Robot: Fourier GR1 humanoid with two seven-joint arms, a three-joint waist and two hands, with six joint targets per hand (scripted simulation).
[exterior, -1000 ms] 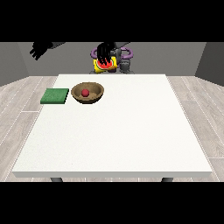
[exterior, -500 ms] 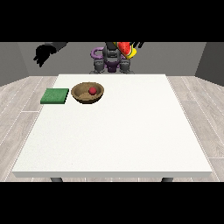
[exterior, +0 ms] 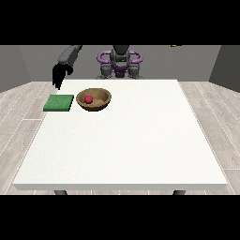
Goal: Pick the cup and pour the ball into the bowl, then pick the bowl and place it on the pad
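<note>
The black hand at the view's left (exterior: 59, 76) hangs above the green square pad (exterior: 59, 102), fingers straight, grasping nothing. The round wooden bowl (exterior: 94, 99), just beside the pad on the white worktop (exterior: 126, 140), contains the red ball (exterior: 88, 99).

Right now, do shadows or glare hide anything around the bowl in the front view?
Front view: lighting is flat and even, no glare on the white table; the bowl shades only its own inside, the red ball stays plain; the green pad reads clearly; the dark hand shows little finger detail.
</note>
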